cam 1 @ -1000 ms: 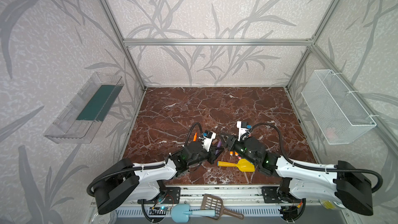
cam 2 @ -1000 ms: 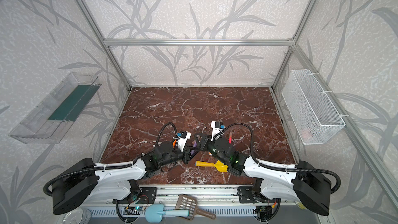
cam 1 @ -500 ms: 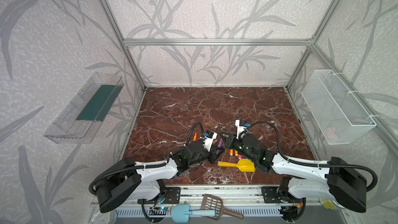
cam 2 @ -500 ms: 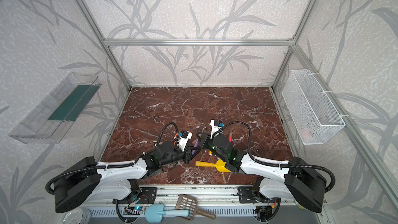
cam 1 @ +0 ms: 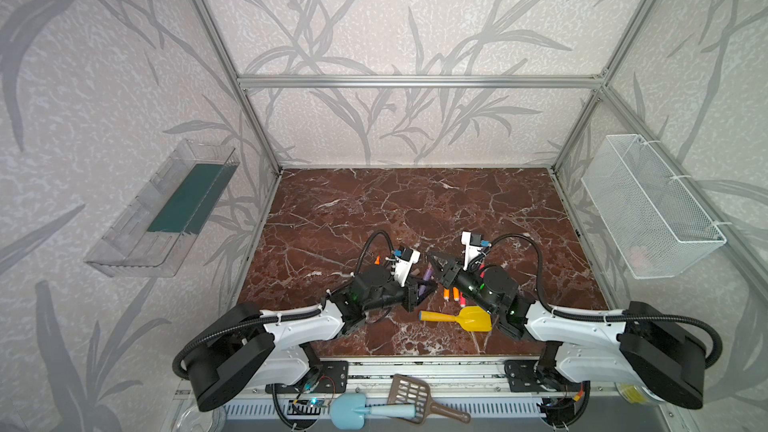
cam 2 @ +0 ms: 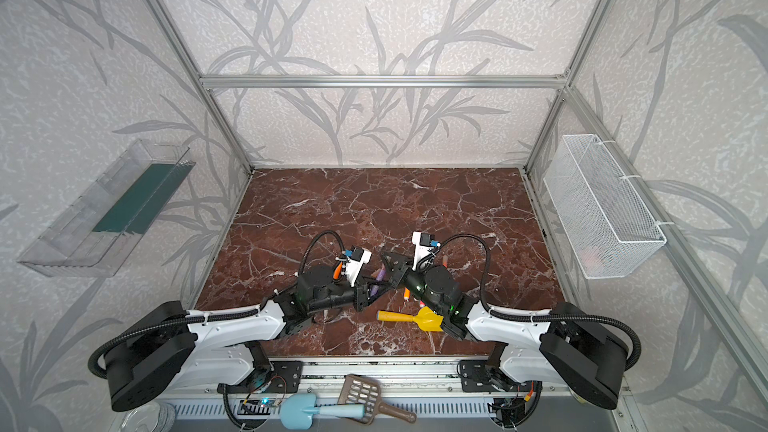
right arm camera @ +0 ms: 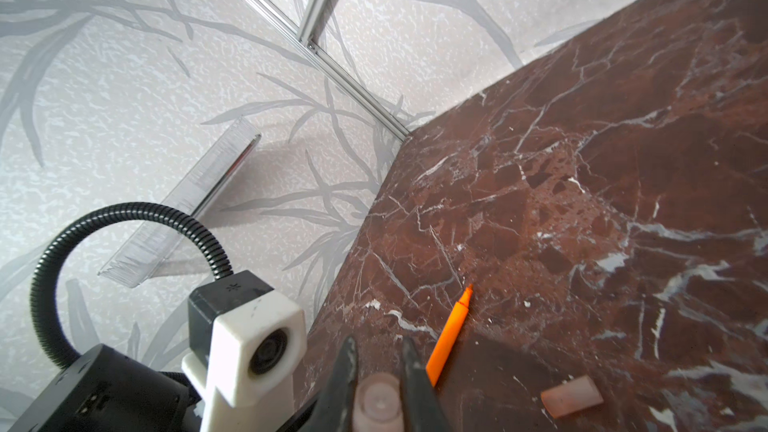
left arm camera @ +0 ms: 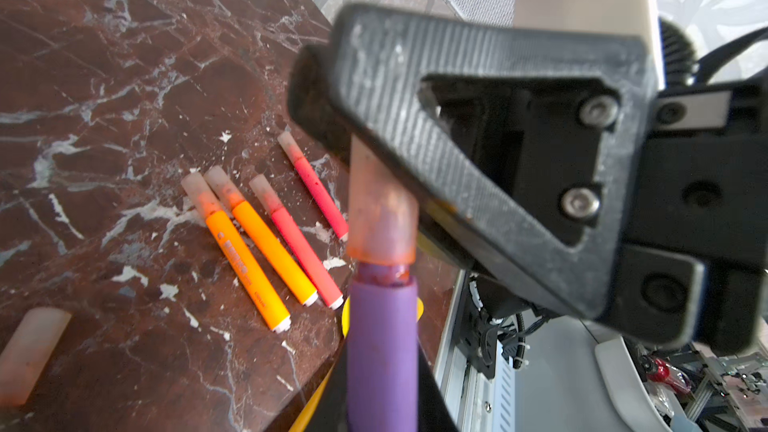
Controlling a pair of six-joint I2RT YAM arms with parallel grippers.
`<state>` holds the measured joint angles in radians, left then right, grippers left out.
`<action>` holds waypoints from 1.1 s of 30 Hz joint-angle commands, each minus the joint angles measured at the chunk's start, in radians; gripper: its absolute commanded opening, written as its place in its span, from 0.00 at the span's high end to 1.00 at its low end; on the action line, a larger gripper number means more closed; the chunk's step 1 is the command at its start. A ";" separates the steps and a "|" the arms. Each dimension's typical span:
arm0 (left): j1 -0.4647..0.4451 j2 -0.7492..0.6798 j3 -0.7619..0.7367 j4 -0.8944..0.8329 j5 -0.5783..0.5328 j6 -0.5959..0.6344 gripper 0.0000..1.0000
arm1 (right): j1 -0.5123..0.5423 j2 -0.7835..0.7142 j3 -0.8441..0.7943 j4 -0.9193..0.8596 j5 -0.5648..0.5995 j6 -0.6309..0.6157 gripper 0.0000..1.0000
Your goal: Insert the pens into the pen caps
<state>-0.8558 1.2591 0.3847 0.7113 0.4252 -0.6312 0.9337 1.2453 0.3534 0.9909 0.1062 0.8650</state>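
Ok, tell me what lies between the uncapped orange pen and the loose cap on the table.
Nothing: in the right wrist view, only bare marble tabletop separates the uncapped orange pen from the loose cap.

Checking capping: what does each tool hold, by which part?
Left tool grips the purple pen by its barrel; right tool pinches a pen cap at its closed end.
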 commanded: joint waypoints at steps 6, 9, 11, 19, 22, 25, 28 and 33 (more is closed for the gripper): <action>0.027 -0.057 0.189 -0.236 -0.305 0.083 1.00 | 0.170 0.099 0.004 0.020 -0.062 -0.012 1.00; 0.026 -0.075 0.223 -0.292 -0.418 0.130 1.00 | 0.200 0.152 -0.015 0.102 -0.031 0.020 1.00; 0.026 -0.072 0.241 -0.307 -0.465 0.151 1.00 | 0.203 0.186 -0.025 0.163 -0.034 0.046 1.00; 0.075 -0.080 0.290 -0.344 -0.357 0.169 1.00 | 0.205 0.246 -0.012 0.257 -0.086 0.002 1.00; 0.119 -0.103 0.290 -0.344 -0.234 0.142 1.00 | 0.205 0.255 -0.030 0.327 -0.095 -0.047 1.00; 0.120 -0.116 0.290 -0.355 -0.167 0.153 1.00 | 0.205 0.244 -0.024 0.312 -0.096 -0.060 1.00; 0.107 -0.128 0.266 -0.343 -0.137 0.178 1.00 | 0.205 0.206 -0.012 0.237 -0.067 -0.064 1.00; 0.096 -0.124 0.237 -0.299 0.012 0.176 1.00 | 0.215 0.070 0.028 0.011 -0.071 -0.124 1.00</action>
<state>-0.8017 1.1435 0.5789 0.2016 0.4442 -0.4118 1.0454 1.3628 0.3771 1.2037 0.3035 0.8444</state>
